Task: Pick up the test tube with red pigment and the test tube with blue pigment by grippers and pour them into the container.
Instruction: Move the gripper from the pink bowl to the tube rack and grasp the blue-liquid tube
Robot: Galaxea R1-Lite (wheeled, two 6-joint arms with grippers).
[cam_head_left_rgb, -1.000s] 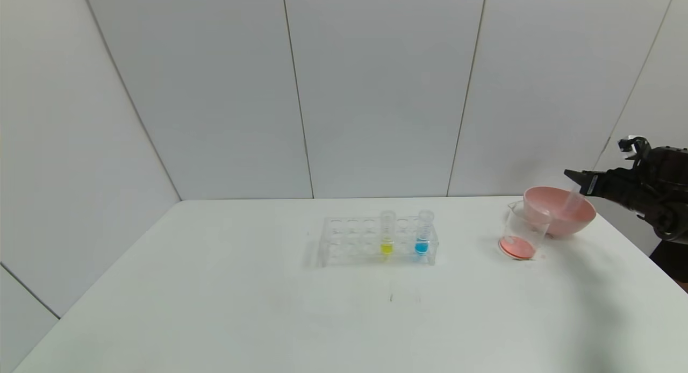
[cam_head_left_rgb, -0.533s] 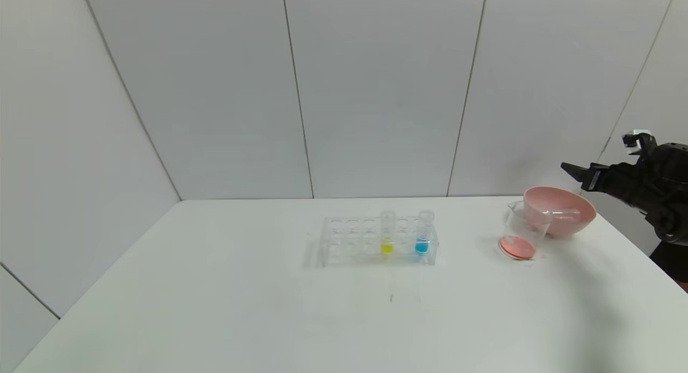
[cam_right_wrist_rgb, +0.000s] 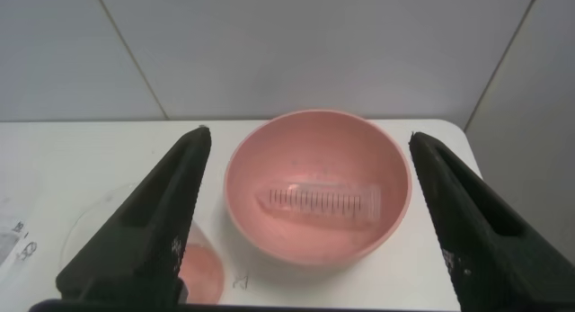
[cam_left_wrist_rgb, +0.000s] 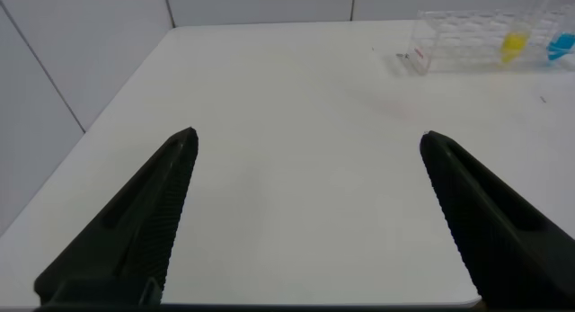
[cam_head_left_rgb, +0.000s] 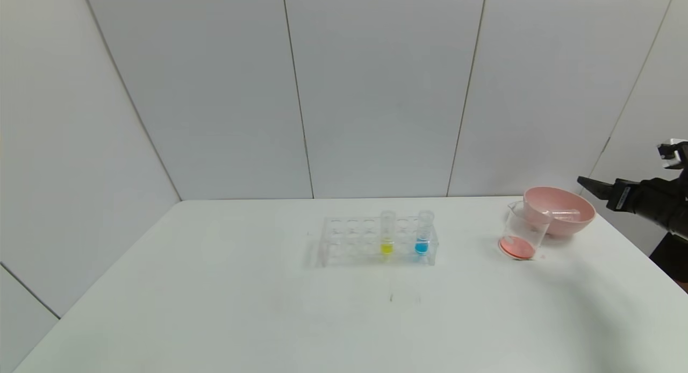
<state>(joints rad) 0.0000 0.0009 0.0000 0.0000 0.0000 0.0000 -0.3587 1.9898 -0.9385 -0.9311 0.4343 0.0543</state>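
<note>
The blue-pigment tube [cam_head_left_rgb: 423, 234] stands in a clear rack [cam_head_left_rgb: 355, 242] at mid table, next to a yellow tube [cam_head_left_rgb: 387, 234]. It also shows in the left wrist view [cam_left_wrist_rgb: 560, 44]. An empty clear tube [cam_right_wrist_rgb: 325, 201] with graduation marks lies in the pink bowl [cam_right_wrist_rgb: 316, 132]; I see no red liquid in it. The clear beaker [cam_head_left_rgb: 520, 234] holds orange-red liquid and stands just left of the bowl [cam_head_left_rgb: 559, 198]. My right gripper [cam_head_left_rgb: 583, 183] is open and empty, above and right of the bowl. My left gripper [cam_left_wrist_rgb: 305, 150] is open and empty over the table's left part.
The rack [cam_left_wrist_rgb: 458, 44] has several empty holes. The white table [cam_head_left_rgb: 269, 308] is walled by grey panels behind and at both sides. A small dark mark [cam_head_left_rgb: 391, 297] lies in front of the rack.
The empty tube left my right gripper and dropped into the pink bowl. The right gripper opened and drew back to the right. The left arm has not moved.
</note>
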